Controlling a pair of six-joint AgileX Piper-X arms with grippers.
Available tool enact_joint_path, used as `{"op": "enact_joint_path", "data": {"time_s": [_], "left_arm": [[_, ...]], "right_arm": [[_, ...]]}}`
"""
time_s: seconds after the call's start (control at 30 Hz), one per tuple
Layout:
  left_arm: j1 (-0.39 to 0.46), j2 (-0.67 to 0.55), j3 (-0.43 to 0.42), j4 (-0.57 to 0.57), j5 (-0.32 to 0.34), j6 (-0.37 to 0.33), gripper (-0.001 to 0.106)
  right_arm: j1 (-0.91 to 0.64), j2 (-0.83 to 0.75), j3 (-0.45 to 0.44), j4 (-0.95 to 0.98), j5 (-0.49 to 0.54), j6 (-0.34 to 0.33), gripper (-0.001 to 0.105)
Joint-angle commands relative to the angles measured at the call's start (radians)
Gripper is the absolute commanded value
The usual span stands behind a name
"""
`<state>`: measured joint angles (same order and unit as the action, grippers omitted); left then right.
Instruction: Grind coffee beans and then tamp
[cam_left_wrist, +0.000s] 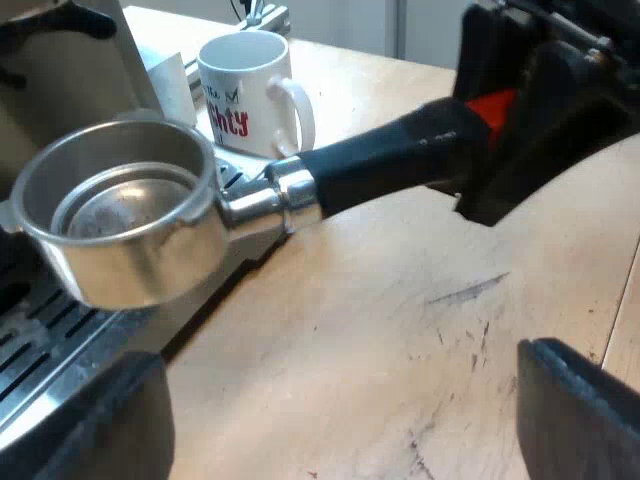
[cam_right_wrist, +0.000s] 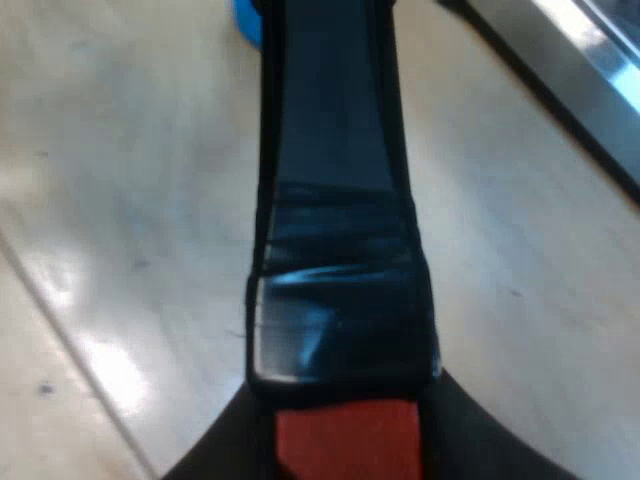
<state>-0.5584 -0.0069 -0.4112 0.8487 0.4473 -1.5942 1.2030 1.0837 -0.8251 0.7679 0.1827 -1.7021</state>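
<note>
The metal holder (cam_left_wrist: 120, 225) hangs over the edge of the machine's drip tray (cam_left_wrist: 35, 345), and its basket shows a bare metal bottom. Its dark handle (cam_left_wrist: 385, 165) runs out to a red end (cam_left_wrist: 490, 105), where my right gripper (cam_left_wrist: 545, 110) is clamped. In the right wrist view the same handle (cam_right_wrist: 335, 200) stretches away from my right gripper (cam_right_wrist: 345, 455), which is shut on the red end (cam_right_wrist: 345, 440). My left gripper (cam_left_wrist: 340, 425) stands open over the wooden table, with nothing between its fingers (cam_left_wrist: 585, 415). Something blue (cam_right_wrist: 245, 20), perhaps the tamper, lies beyond the handle.
A white mug (cam_left_wrist: 250, 95) with red lettering stands beside the espresso machine (cam_left_wrist: 60, 60), behind the holder. A metal edge of the machine (cam_right_wrist: 580, 65) runs near the handle. The wooden table (cam_left_wrist: 400, 330) lies bare below the handle.
</note>
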Motion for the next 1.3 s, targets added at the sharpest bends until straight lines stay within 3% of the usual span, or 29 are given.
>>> {"op": "enact_joint_path", "data": {"time_s": [0.03, 0.2, 0.57, 0.87, 1.07, 1.23, 1.3], "left_arm": [[-0.005, -0.065, 0.005, -0.027, -0.007, 0.008, 0.071], [-0.005, -0.065, 0.035, -0.060, -0.010, 0.008, 0.071], [-0.005, -0.065, 0.094, -0.097, -0.010, 0.006, 0.071], [-0.005, -0.060, 0.095, -0.100, -0.010, 0.000, 0.071], [-0.005, -0.060, 0.095, -0.100, -0.010, 0.000, 0.071], [-0.005, -0.060, 0.095, -0.100, -0.010, 0.000, 0.071], [-0.005, -0.060, 0.095, -0.100, -0.010, 0.000, 0.071]], "right_arm": [[-0.036, -0.016, -0.002, -0.030, -0.013, -0.049, 0.000], [-0.075, -0.016, 0.058, -0.030, -0.082, -0.078, 0.000], [-0.083, -0.016, 0.206, -0.242, -0.083, -0.113, 0.000], [-0.083, -0.013, 0.313, -0.368, -0.083, -0.115, 0.000], [-0.120, 0.041, 0.329, -0.418, -0.083, -0.108, 0.000], [-0.167, 0.092, 0.329, -0.463, -0.148, -0.121, 0.000], [-0.168, 0.129, 0.329, -0.490, -0.159, -0.151, 0.000]]}}
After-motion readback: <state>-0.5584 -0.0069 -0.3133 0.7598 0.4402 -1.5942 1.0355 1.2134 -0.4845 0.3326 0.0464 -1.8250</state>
